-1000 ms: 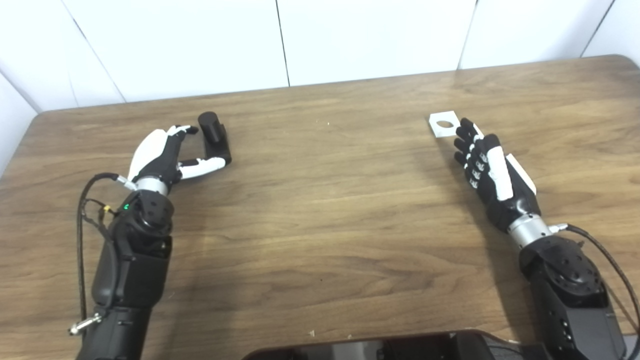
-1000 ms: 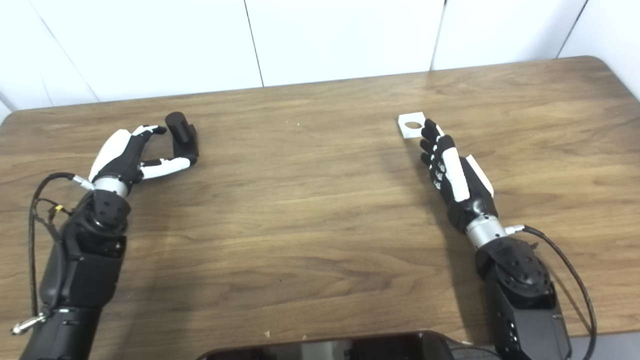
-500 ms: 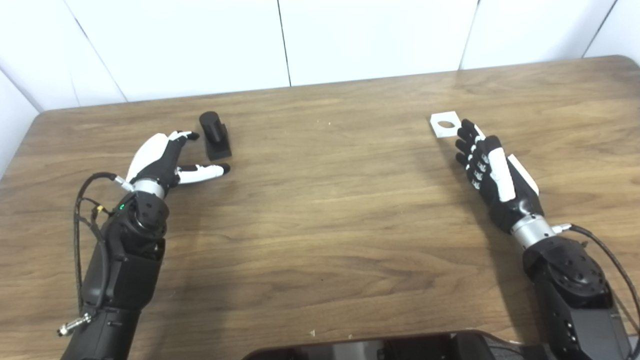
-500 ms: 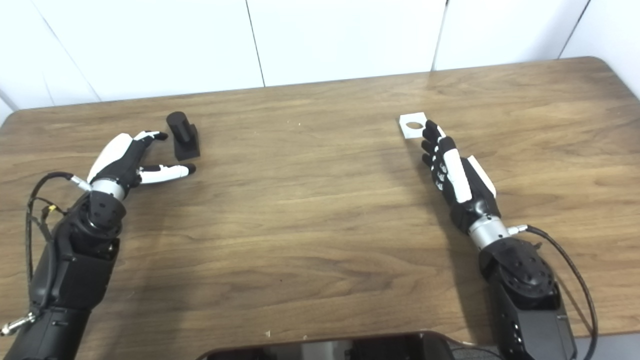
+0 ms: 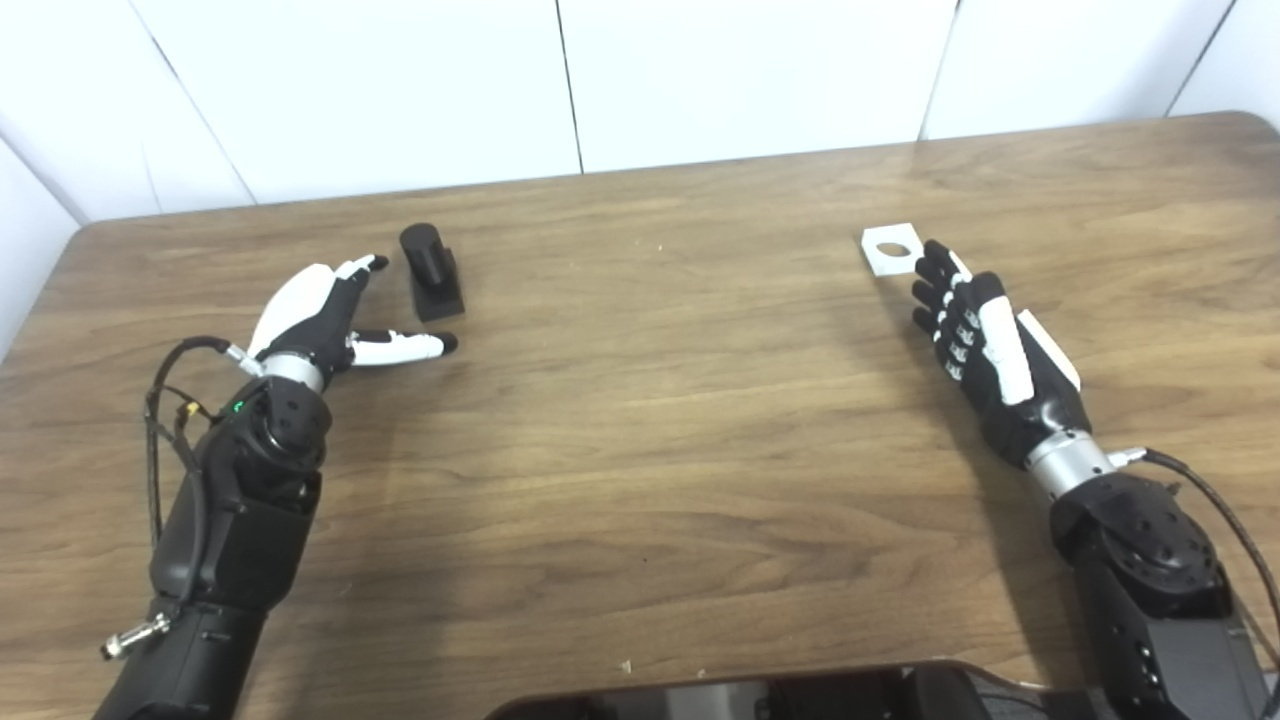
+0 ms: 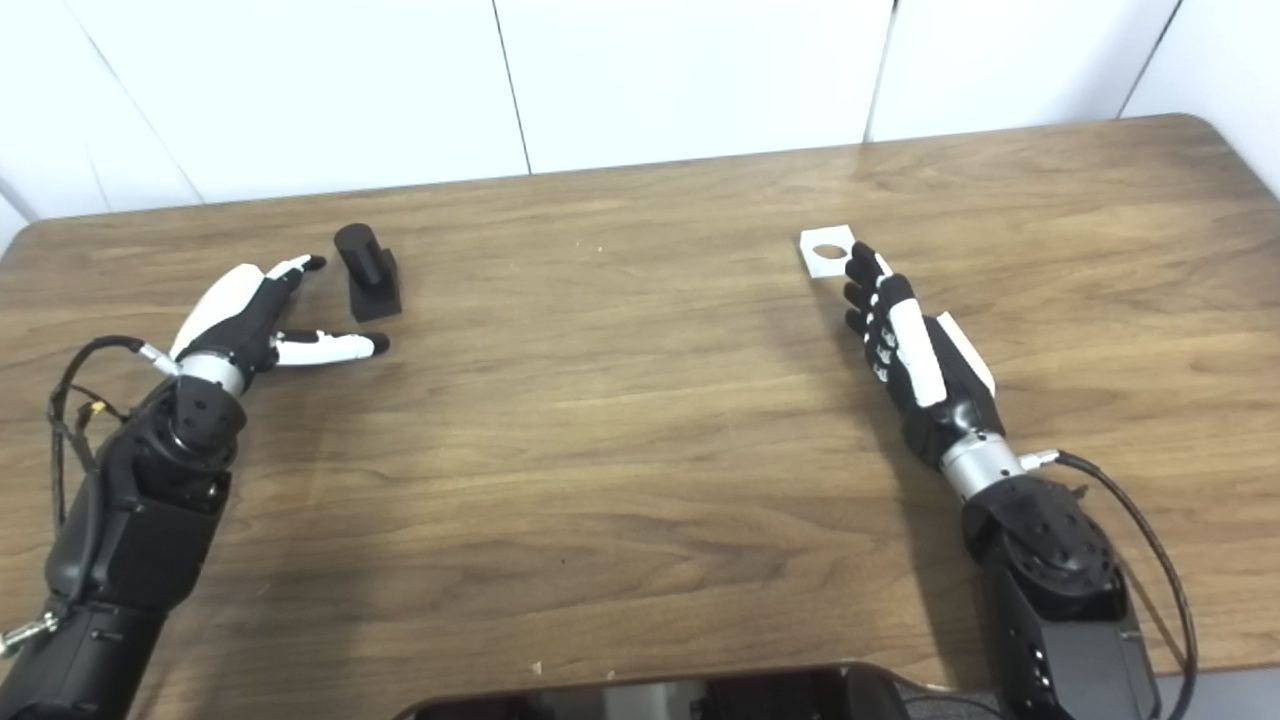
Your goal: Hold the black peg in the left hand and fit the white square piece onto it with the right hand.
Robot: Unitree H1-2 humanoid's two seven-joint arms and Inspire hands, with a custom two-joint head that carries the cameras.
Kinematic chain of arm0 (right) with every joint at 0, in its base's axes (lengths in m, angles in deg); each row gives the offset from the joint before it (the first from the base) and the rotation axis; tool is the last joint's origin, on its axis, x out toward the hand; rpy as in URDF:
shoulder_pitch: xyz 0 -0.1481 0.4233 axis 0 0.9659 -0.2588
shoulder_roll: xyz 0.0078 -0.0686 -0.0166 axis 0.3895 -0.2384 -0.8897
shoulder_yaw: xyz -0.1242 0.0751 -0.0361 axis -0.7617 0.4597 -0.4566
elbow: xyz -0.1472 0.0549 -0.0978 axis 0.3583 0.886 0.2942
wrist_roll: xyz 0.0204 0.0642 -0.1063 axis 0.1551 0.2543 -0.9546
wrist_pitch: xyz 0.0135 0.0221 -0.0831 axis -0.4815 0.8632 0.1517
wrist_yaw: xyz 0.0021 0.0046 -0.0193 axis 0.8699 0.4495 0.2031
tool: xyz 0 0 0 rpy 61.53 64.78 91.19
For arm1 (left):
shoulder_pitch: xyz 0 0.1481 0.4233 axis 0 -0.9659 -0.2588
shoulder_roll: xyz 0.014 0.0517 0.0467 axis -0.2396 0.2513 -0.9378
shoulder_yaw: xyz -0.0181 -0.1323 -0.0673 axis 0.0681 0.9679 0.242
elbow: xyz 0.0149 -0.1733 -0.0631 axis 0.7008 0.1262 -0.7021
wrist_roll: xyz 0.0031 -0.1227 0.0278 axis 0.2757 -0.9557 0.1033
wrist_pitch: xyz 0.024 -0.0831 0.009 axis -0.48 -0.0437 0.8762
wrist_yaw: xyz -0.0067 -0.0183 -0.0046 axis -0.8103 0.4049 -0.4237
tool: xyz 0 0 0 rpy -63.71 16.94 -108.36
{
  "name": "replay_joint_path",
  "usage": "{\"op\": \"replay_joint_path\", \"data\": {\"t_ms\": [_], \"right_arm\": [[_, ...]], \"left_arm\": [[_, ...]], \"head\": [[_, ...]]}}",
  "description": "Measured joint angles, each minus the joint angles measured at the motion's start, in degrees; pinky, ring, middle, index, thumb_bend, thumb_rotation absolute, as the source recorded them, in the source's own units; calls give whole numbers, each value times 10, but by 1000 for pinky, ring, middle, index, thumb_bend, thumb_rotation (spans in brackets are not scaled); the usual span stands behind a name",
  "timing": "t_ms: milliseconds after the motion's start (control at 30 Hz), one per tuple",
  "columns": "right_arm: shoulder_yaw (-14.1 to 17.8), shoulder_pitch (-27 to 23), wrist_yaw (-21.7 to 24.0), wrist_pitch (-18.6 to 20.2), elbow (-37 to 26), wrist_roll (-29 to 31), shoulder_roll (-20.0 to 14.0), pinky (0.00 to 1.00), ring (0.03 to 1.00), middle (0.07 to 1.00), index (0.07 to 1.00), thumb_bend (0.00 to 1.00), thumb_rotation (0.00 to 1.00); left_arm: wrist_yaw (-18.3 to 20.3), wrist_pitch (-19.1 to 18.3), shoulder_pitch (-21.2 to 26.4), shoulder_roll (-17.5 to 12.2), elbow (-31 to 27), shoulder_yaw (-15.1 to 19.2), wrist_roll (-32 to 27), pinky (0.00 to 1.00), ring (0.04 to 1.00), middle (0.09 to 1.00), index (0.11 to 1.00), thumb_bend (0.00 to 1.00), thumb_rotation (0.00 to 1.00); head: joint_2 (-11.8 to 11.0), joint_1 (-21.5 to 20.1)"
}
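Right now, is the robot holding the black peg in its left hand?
No, the black peg stands on the table, apart from the open left hand.

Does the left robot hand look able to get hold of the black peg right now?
Probably yes: the left robot hand is open beside the black peg, not touching it, and nothing lies between them on the table.

Bright even light, soft shadows, slightly blurry
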Motion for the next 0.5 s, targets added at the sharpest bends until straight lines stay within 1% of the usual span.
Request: {"op": "replay_joint_path", "data": {"t_ms": [233,333,500], "right_arm": [[0,0,1,0,1,2,-2,1000,1000,1000,1000,635,1000],[-1,0,3,-1,2,2,-4,1000,1000,1000,1000,650,1000],[-1,0,3,-1,1,2,-4,1000,1000,1000,1000,656,1000]], "left_arm": [[2,0,6,-12,7,-24,3,1000,1000,1000,999,909,491],[1,2,11,-16,14,-32,4,1000,1000,1000,987,908,474],[-8,14,19,-25,34,-41,9,1000,1000,1000,978,917,480]], "head": [[-1,1],[-3,2],[-4,2]]}}
